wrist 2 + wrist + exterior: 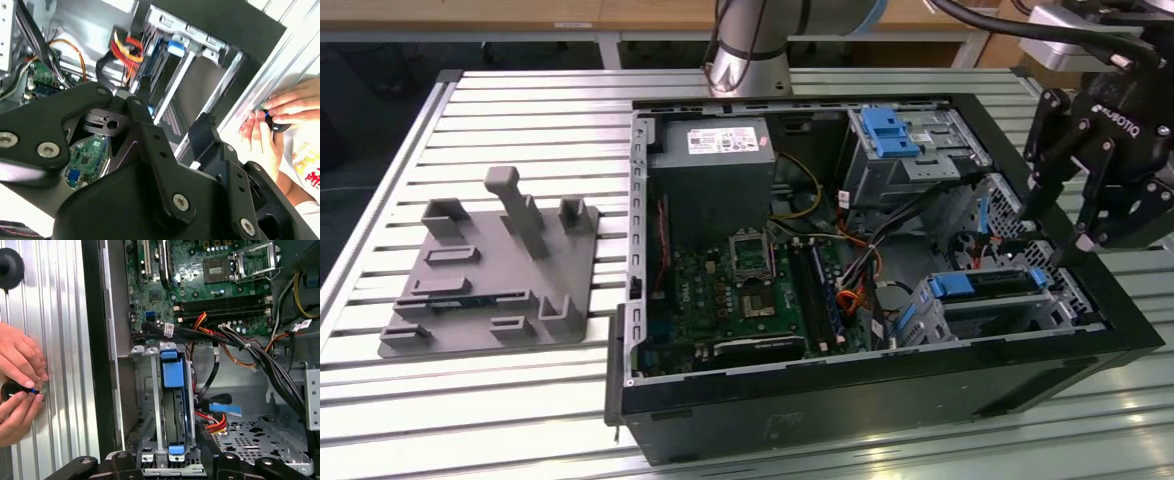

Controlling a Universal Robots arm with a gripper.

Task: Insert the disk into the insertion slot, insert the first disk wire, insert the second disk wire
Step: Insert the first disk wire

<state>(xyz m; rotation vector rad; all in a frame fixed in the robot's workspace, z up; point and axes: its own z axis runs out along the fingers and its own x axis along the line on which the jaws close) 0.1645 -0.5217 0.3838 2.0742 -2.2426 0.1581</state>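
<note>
Blue-framed disk point(174, 405) seated in perforated grey sheet-metal insertion slot point(147, 412); end effector point(1062, 226) released, empty.

Slatted aluminium table point(494, 420), wooden bench point(454, 10) behind

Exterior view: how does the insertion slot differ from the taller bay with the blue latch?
The insertion slot sits low, toward the camera; the taller bay stands at the far wall of the case. The insertion slot holds the disk in its blue caddy; the taller bay carries a blue latch on top. Both are grey sheet metal inside the open case.
</note>
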